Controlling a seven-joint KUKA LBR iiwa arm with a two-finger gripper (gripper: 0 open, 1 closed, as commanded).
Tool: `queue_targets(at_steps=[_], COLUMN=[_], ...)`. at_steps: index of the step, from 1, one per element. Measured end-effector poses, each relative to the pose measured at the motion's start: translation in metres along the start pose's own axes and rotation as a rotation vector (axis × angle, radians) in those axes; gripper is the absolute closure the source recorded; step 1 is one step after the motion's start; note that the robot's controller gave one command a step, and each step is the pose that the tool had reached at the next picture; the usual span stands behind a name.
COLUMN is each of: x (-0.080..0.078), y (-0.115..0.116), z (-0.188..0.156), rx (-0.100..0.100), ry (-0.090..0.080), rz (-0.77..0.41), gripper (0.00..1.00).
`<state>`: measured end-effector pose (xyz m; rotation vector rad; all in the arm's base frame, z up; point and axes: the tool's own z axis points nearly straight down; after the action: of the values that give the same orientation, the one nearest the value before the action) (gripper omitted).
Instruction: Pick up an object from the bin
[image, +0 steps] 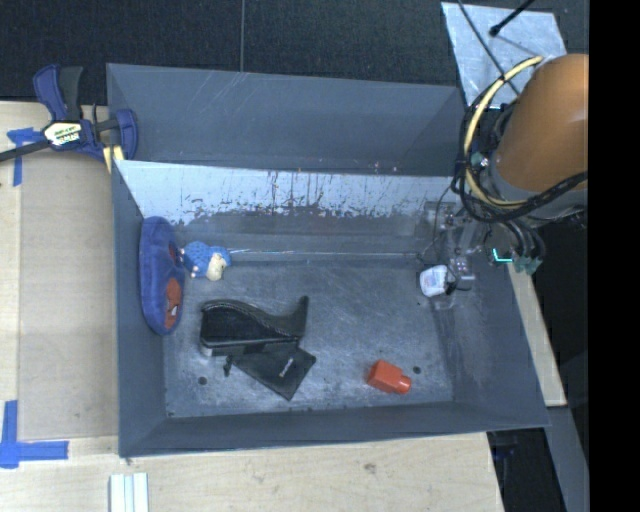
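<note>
My gripper (448, 288) is low by the right wall of the bin (300, 130), about midway between back and front. A small whitish lump (433, 282) sits right at its tip; I can't tell if the gripper is spread or pinching it. Orange-red block (387, 377) near the front edge, right of centre. Black stapler-like thing (245, 328) front-left. Blue pouch (155, 270) against the left wall, blue-white toy (205, 262) just beside it.

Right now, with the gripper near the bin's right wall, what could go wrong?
1. The gripper sits close to the bin's right wall; a descent or sideways move may scrape it.
2. A small pale thing is at its tip; whether it is gripped cannot be told, so it may slip off on a lift.
</note>
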<state>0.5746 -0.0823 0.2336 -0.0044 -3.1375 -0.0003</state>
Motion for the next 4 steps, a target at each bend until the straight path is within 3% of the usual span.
queue_targets(at_steps=[1,2,3,4], x=[0.08,0.086,0.085,0.076], y=[0.022,0.032,0.034,0.03], z=[0.147,0.163,0.162,0.05], rx=[-0.001,0.003,0.002,0.003], ry=[0.003,-0.005,-0.012,-0.015], rz=[-0.026,-0.126,-0.128,-0.096], gripper=[0.0,0.0,1.0,1.0])
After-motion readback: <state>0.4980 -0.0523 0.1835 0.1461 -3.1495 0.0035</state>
